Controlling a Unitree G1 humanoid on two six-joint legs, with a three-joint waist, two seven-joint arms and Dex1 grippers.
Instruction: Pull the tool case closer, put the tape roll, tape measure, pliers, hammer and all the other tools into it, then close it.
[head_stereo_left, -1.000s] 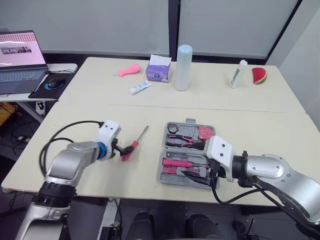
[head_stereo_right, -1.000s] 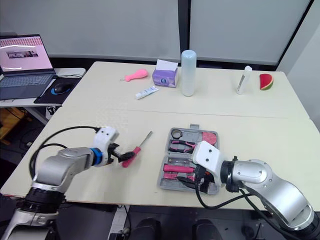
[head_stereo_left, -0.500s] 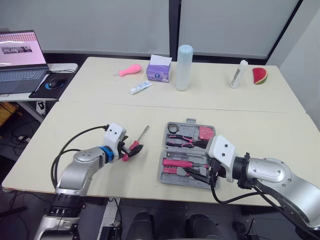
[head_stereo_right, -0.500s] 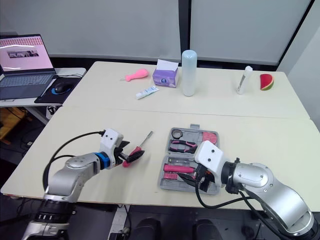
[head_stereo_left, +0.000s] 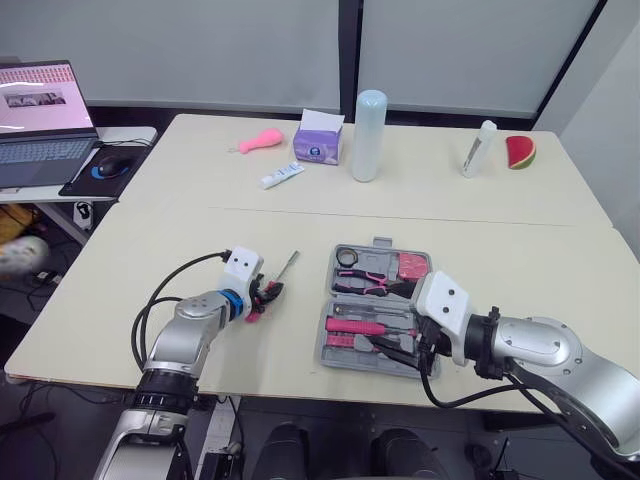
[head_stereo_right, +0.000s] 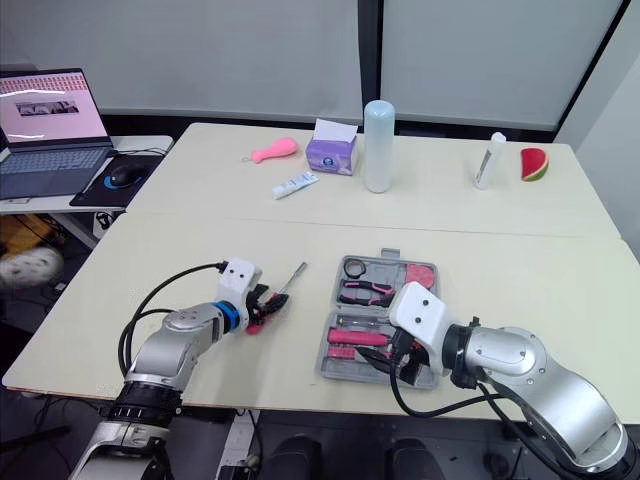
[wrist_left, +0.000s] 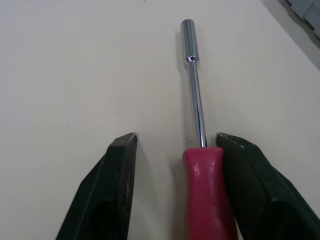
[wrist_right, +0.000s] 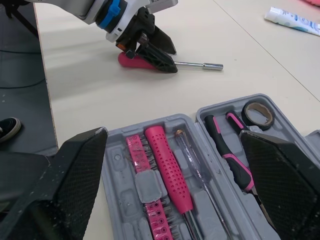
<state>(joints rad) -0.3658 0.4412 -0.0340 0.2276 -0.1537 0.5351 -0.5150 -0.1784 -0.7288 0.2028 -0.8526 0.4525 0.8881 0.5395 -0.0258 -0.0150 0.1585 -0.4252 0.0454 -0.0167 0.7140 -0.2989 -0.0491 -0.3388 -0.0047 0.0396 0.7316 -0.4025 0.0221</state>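
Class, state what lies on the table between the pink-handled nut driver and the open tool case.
Nothing: the stretch from the nut driver to the tool case is bare table, as the left eye view shows.

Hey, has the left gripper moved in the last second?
Yes. The left gripper moved toward the tool case, now straddling the pink-handled driver.

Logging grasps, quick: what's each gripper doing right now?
Left gripper: closing, astride the driver handle.
Right gripper: open, empty, at the case.
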